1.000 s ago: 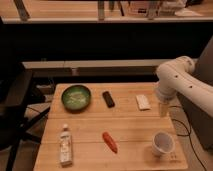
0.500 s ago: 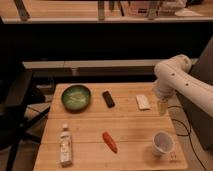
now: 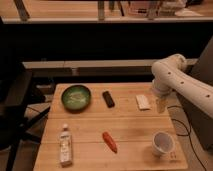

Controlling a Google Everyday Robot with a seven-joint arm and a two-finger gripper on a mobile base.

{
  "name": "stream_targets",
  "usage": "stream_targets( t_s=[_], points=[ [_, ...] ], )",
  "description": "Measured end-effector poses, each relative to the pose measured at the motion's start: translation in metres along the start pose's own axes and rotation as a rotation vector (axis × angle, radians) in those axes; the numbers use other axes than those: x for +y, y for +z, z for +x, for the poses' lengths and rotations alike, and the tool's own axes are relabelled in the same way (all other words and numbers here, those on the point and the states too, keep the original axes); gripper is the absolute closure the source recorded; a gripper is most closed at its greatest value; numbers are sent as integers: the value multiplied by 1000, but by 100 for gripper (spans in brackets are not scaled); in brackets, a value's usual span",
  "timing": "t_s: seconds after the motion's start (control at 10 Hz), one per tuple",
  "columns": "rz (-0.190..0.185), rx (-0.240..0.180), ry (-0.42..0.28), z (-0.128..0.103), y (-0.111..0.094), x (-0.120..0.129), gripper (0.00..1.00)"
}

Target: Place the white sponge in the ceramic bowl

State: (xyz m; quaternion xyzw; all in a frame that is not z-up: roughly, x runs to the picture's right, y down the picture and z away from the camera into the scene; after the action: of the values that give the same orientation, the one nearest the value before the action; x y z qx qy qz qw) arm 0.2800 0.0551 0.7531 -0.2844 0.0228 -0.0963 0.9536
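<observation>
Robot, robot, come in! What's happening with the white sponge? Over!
Gripper open, just right of the white sponge. Sponge flat on table, not grabbed. Ceramic bowl empty, far left. Black bar lies between them. Over.

sponge (image 3: 143, 102) white | bowl (image 3: 76, 97) mottled green inside, dark green rim | bar (image 3: 108, 99) black | long thing (image 3: 109, 141) orange-red | cup (image 3: 162, 143) white | bottle (image 3: 65, 145) pale, white label | counter (image 3: 130, 122) light wood grain | claw (image 3: 161, 105) cream, just right of sponge | arm (image 3: 175, 80) white
</observation>
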Motion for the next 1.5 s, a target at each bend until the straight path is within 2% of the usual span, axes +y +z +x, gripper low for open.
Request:
stream_targets(
  t_s=[1.5],
  points=[
    [-21,-25,-128,10,50,-25,20]
  ],
)
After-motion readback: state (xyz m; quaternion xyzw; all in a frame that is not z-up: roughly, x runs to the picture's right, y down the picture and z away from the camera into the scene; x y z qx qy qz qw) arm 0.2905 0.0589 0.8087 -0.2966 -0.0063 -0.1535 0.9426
